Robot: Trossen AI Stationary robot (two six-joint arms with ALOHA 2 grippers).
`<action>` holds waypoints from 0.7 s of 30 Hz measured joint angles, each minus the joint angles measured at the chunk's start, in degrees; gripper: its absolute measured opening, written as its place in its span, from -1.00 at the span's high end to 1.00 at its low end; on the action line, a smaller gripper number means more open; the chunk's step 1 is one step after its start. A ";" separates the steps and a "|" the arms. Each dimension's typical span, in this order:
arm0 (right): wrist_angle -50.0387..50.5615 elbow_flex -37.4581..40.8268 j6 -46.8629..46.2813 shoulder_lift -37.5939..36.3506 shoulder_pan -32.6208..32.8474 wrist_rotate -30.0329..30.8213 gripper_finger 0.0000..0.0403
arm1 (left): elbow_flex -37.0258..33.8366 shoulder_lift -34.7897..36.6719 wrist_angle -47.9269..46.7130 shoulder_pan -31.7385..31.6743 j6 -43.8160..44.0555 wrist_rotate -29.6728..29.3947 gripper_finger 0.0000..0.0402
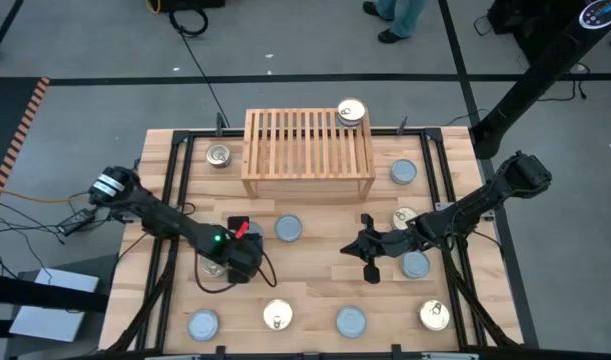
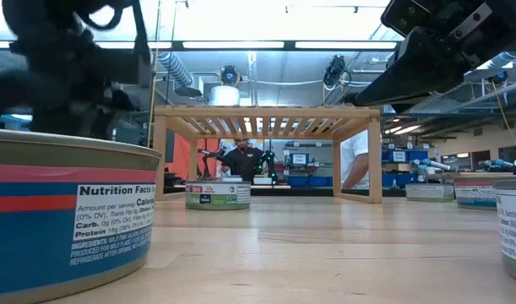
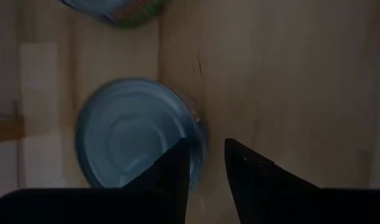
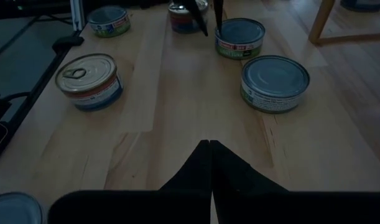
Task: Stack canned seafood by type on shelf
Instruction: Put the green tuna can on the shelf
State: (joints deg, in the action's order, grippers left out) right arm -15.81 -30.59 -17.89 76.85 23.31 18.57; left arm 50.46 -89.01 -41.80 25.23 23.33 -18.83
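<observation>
Currently my left gripper (image 3: 206, 163) hangs low over the near-left table (image 1: 315, 300), fingers parted a little, one finger overlapping the rim of a silvery-blue-lidded tin (image 3: 137, 134); can't tell if it's gripped. Right gripper (image 4: 209, 149) is closed, empty, mid-table. The shelf (image 1: 307, 152) stands at the far middle, one golden-lidded tin (image 1: 351, 113) on its right end.
</observation>
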 joint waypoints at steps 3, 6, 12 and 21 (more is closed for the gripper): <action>-0.04 0.00 0.02 0.01 0.00 0.00 0.96 | 0.31 -2.30 0.20 0.02 -0.65 -1.09 0.47; -0.05 0.00 0.02 -0.01 0.00 0.00 0.96 | 0.33 -3.47 0.20 0.02 -0.62 -1.51 0.48; -0.07 0.00 0.02 -0.01 0.00 0.00 0.96 | 3.20 -3.84 -1.73 -0.04 -2.02 0.26 0.73; -0.09 0.00 -0.02 0.00 0.26 0.00 0.96 | 5.90 -3.91 3.18 -0.04 -8.80 9.23 0.98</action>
State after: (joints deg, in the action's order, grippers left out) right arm -15.90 -30.59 -17.91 76.85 23.57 18.57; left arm 56.36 -92.92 -38.63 25.19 14.52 -9.60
